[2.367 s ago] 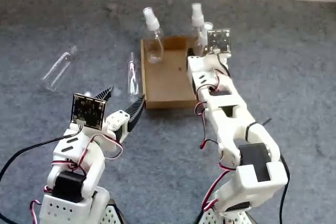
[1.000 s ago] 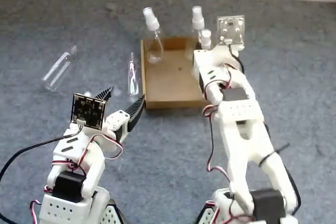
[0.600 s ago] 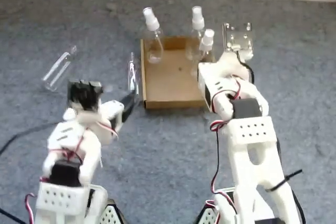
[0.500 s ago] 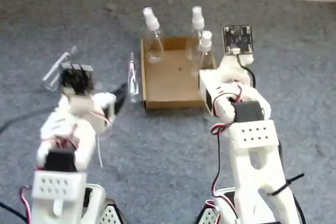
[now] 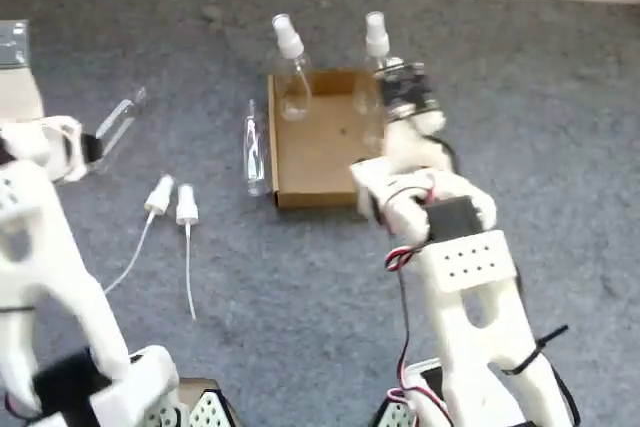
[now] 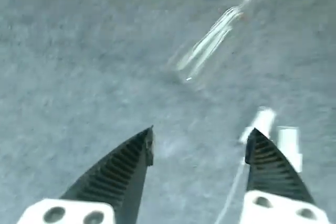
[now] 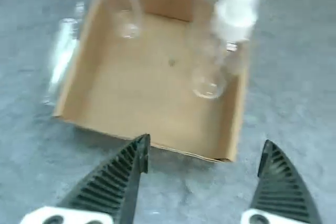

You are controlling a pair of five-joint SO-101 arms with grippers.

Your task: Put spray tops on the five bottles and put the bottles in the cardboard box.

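An open cardboard box point(image 5: 320, 162) lies mid-table. Two bottles with spray tops point(image 5: 291, 72) point(image 5: 374, 52) stand at its far side; a third capped bottle point(image 7: 231, 35) stands at its right wall, close before my open right gripper point(image 7: 207, 177), which hangs above the box's point(image 7: 147, 87) near edge. One capless bottle point(image 5: 253, 152) lies along the box's left side, another point(image 5: 112, 129) further left. Two loose spray tops point(image 5: 160, 194) point(image 5: 186, 205) with long tubes lie on the carpet. My left gripper point(image 6: 202, 145) is open above bare carpet, the far-left bottle point(image 6: 210, 43) ahead of it, the tops point(image 6: 261, 121) point(image 6: 289, 145) by one finger.
The surface is grey carpet, with a pale wall edge along the far side. My right arm point(image 5: 450, 247) stretches from the front edge to the box. My left arm point(image 5: 40, 217) stands tall at the far left. Open carpet lies in front of the box.
My right gripper drew back from the third capped bottle, leaving it standing in the box. My left arm swung left, uncovering the two loose spray tops.
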